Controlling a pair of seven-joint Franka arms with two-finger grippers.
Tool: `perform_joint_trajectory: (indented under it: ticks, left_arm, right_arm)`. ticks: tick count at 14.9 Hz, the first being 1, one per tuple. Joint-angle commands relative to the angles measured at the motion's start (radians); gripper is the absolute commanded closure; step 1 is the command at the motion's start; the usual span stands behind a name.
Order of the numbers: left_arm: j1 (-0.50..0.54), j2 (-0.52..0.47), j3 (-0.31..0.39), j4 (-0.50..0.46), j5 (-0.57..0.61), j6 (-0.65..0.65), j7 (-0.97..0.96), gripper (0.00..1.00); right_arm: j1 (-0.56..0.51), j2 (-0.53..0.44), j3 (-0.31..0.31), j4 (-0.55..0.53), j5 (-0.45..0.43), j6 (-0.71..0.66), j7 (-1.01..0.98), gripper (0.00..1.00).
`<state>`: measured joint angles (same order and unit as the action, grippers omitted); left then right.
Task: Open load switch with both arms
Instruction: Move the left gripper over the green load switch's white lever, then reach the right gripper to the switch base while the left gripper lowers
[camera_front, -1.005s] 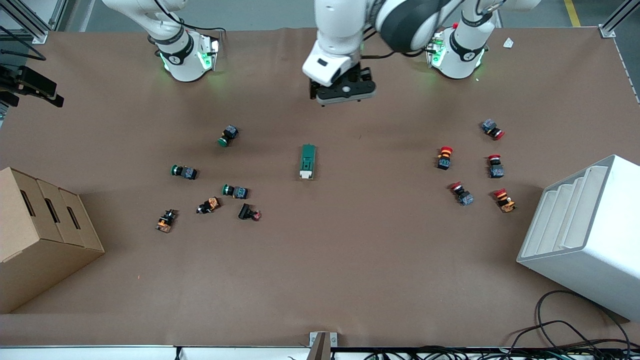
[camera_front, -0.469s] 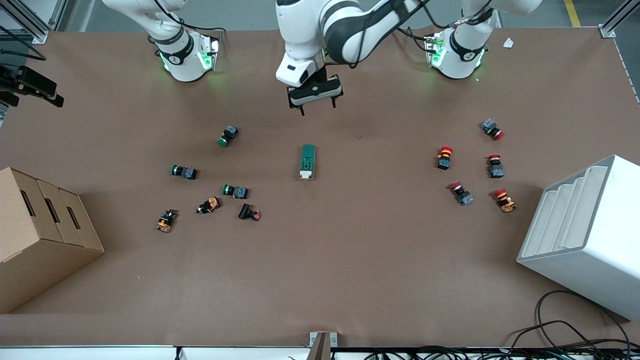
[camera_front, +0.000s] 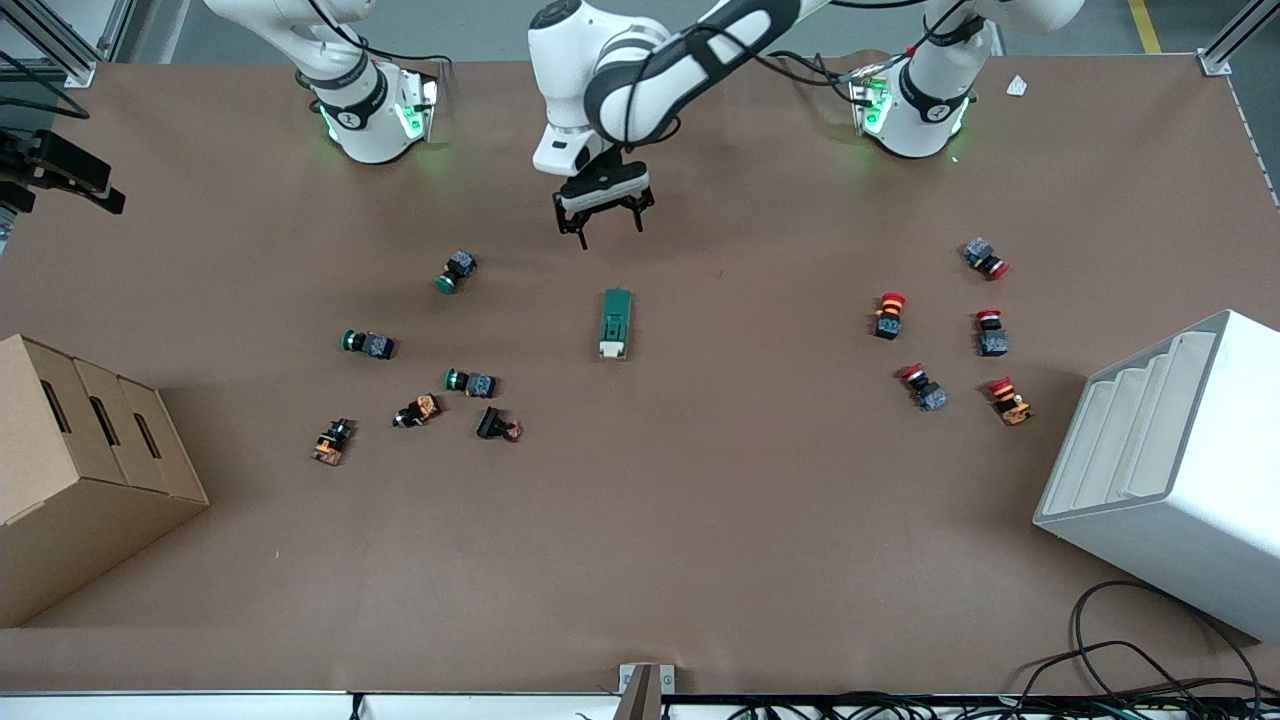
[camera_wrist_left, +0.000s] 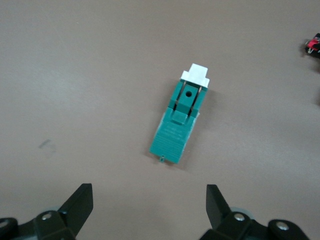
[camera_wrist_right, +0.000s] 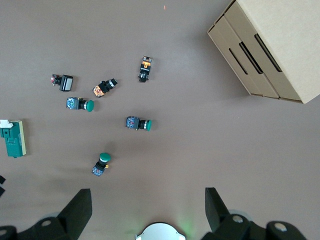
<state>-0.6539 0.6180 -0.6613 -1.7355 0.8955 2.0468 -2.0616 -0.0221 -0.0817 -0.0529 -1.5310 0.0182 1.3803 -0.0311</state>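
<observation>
- Load switch (camera_front: 615, 323) lies flat mid-table, white tab toward the front camera
- Left gripper (camera_front: 603, 222) hangs near the load switch, jaws spread, empty
- Right gripper (camera_wrist_right: 147, 212) waits high near its base, jaws released

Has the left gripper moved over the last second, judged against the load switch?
Yes. The left gripper, open, has come down toward the load switch, which stayed put, and shifted toward the right arm's end.

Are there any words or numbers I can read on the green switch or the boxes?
None can be read.
Load switch: plain green with a white tab, print too small to read.
Cardboard box: only dark slots.
White bin: blank.
Arm bases carry a small round mark, too small to read.
</observation>
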Motion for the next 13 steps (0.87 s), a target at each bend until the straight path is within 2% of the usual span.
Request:
perform_joint_trajectory:
  ticks: [1,5,7,9,10,13]
  left_arm:
    - [-0.029,0.057,0.002,0.014,0.136,0.004,-0.128,0.0]
    - [-0.067,0.118,0.002,0.001,0.264,0.003,-0.273,0.0]
    - [-0.072,0.123,0.003,-0.045,0.305,0.003,-0.282,0.0]
    - [-0.075,0.123,0.003,-0.099,0.373,0.003,-0.323,0.0]
    - [-0.073,0.123,0.003,-0.12,0.423,0.003,-0.363,0.0]
    - [-0.069,0.129,0.008,-0.179,0.557,0.004,-0.39,0.0]
  right_arm:
    - [-0.013,0.009,-0.001,-0.003,-0.014,0.008,0.013,0.0]
    - [-0.035,0.074,-0.001,0.0,-0.011,0.04,-0.001,0.0]
    - [-0.036,0.14,-0.001,0.0,-0.014,0.033,-0.003,0.0]
    - [-0.026,0.155,-0.001,-0.012,-0.003,0.034,0.017,0.0]
    - [-0.016,0.157,0.002,-0.026,0.002,0.042,0.063,0.0]
    - [0.077,0.204,0.005,-0.031,0.037,0.078,0.398,0.0]
